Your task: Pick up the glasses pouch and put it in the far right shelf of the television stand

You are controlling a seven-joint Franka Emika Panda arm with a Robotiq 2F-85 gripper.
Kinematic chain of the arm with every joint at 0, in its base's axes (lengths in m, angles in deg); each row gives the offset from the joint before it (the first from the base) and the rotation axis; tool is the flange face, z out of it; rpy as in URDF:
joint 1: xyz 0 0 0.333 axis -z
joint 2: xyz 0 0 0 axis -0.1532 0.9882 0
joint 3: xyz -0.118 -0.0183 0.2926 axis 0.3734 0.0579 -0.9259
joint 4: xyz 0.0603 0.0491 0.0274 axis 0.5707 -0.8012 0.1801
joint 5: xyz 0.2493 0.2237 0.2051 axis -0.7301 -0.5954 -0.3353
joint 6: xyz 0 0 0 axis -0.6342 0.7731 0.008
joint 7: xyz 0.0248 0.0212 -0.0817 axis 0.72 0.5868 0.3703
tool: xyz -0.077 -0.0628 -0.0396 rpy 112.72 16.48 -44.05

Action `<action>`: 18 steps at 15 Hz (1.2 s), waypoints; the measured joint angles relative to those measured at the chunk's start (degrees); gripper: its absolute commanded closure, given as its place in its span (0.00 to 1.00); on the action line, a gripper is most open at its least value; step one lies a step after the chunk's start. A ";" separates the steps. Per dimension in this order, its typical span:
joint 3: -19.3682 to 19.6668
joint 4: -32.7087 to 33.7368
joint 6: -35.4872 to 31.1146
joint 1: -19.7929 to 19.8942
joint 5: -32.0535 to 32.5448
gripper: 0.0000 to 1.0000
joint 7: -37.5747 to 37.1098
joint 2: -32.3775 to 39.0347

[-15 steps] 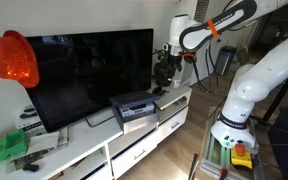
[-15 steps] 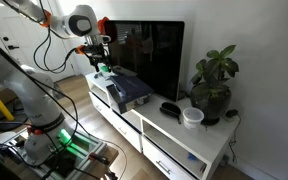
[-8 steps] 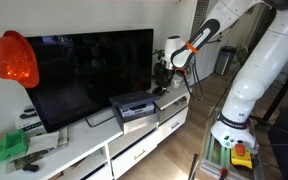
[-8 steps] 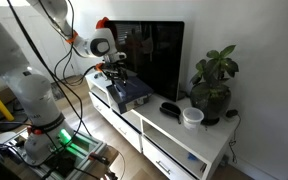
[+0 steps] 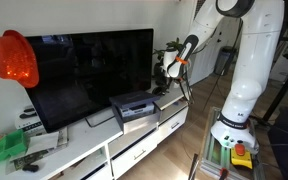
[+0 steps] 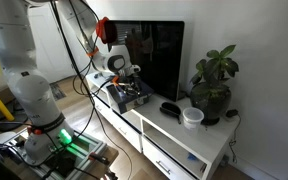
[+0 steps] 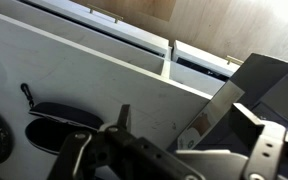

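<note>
The black glasses pouch (image 6: 170, 108) lies on top of the long white television stand (image 6: 174, 135), between the grey box and the white bowl. In the wrist view the pouch (image 7: 64, 118) lies flat at lower left with a short strap sticking out. My gripper (image 6: 125, 76) hangs over the grey box (image 6: 130, 95), to the left of the pouch and apart from it. In the wrist view the gripper (image 7: 184, 140) is open and empty, its fingers (image 7: 122, 120) spread wide. The far right shelf seems to be the dark opening at the stand's near end (image 6: 189, 160).
A big black television (image 6: 149, 55) stands behind the pouch. A potted plant (image 6: 212, 85) and a white bowl (image 6: 192, 117) sit at the right end. A red hat (image 5: 12, 58) hangs left of the screen, with green items (image 5: 9, 147) on the stand's left end.
The arm has swung down and toward the stand. My gripper has dropped from higher up to just over the grey box, closer to the pouch.
</note>
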 measured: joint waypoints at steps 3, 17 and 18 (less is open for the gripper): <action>-0.01 0.00 0.01 -0.56 0.00 0.00 -0.08 -0.45; 0.62 18.52 -0.29 3.42 -8.50 0.00 -1.09 21.88; 0.43 20.49 -0.30 4.06 -8.49 0.00 0.48 23.73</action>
